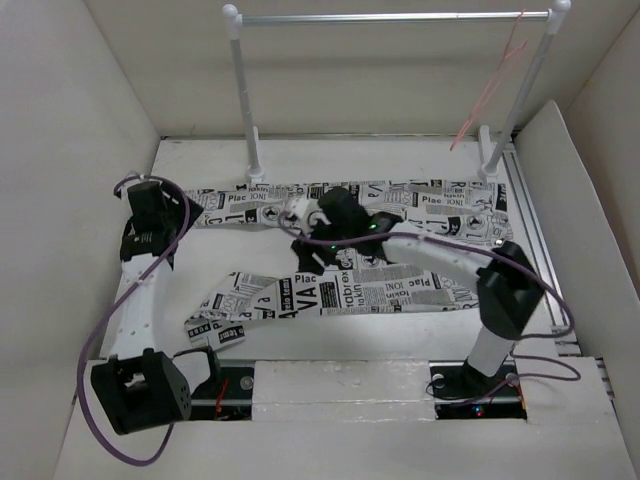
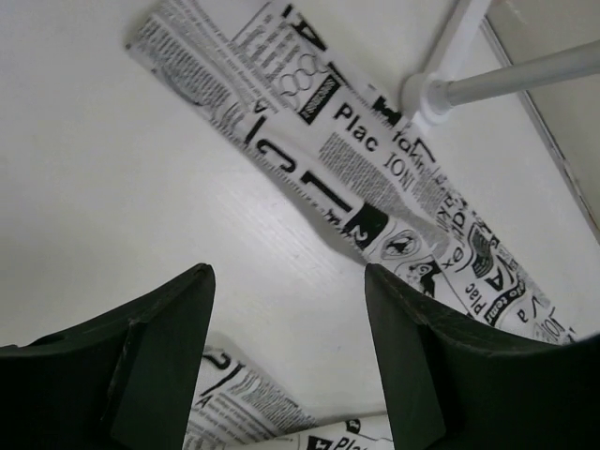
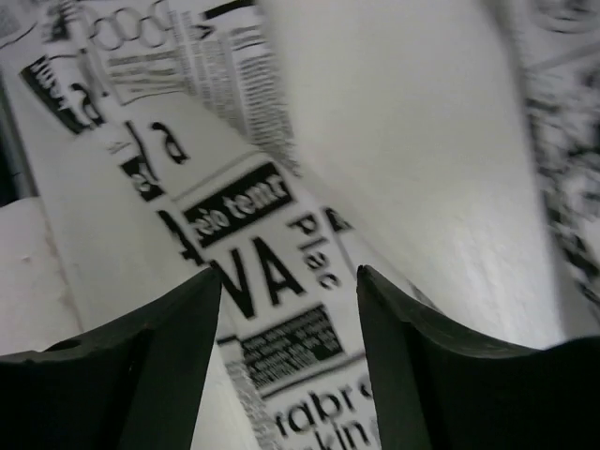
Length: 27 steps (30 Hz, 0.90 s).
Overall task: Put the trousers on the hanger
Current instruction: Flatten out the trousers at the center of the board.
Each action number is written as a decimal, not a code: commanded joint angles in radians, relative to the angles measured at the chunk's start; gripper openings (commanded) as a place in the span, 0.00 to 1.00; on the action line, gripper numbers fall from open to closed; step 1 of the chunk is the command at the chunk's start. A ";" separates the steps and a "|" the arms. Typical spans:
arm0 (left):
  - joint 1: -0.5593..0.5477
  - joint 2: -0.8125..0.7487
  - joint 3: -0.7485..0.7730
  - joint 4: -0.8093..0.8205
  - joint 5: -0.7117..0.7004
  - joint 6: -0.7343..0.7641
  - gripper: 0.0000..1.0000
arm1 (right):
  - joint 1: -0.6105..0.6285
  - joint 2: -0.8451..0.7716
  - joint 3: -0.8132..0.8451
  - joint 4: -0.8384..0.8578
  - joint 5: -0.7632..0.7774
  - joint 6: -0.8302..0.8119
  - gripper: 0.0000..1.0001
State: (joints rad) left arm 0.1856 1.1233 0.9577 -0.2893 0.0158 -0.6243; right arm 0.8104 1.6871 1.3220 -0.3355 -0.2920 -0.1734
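One pair of trousers (image 1: 400, 292) on the tabletop (image 1: 200, 160); one hanger (image 1: 486, 88) on the rack (image 1: 390, 17); my two tools, left tool (image 2: 286, 277) and right tool (image 3: 286, 277), both released.

Plain off-white walls (image 1: 70, 150) boxing in a white table (image 1: 330, 165) on three sides, white-posted rack (image 1: 390, 17) with silver crossbar standing at the far edge, metal rail (image 1: 535, 235) along the right side — soft, even light, faint shadows.

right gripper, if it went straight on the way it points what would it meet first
Most likely the trousers: the right gripper, open, points at the leg printed with VA. Depth is hard to judge.
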 commanded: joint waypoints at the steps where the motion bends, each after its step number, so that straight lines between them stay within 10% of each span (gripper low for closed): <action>1: 0.050 -0.132 -0.027 -0.070 -0.040 0.008 0.61 | 0.030 0.113 0.150 0.084 -0.139 -0.039 0.66; 6: 0.051 -0.175 0.099 -0.134 0.033 0.006 0.62 | 0.125 0.516 0.536 -0.035 -0.285 -0.023 0.70; 19: 0.051 -0.211 -0.011 -0.116 0.029 0.023 0.60 | 0.180 0.764 0.701 0.079 -0.418 0.170 0.68; 21: 0.051 -0.211 -0.020 -0.113 0.021 0.026 0.60 | 0.190 0.764 0.672 0.122 -0.466 0.217 0.45; 23: 0.051 -0.209 -0.025 -0.108 0.023 0.028 0.60 | 0.190 0.751 0.665 0.148 -0.451 0.232 0.00; 27: 0.051 -0.195 -0.011 -0.116 0.029 0.040 0.60 | 0.139 0.610 0.614 0.208 -0.411 0.239 0.00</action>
State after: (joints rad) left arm 0.2367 0.9321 0.9390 -0.4183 0.0479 -0.6094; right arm 0.9882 2.4493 1.9522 -0.2481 -0.6895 0.0383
